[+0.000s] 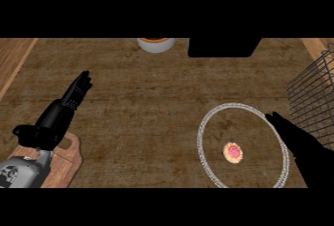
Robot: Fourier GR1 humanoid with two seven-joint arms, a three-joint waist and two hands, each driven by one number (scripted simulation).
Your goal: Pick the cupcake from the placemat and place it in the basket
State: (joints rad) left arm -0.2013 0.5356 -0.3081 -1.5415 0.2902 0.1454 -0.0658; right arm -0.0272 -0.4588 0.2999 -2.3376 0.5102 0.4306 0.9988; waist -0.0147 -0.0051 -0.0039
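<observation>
The right hand point(301, 141) has its fingers straight and holds nothing; it hangs just right of the cupcake point(233, 152), which lies inside the round placemat point(207, 118). The wire basket point(313, 95) stands close behind that hand, so a wide swing could hit its wall. A low sideways approach may push the cupcake instead of grasping it. The left hand point(77, 93) rests open, far left.

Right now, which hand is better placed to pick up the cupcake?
The right hand. It sits at the placemat's right edge, close to the cupcake, with the basket just beyond it. The left hand rests open far across the counter, near the wooden board.
</observation>
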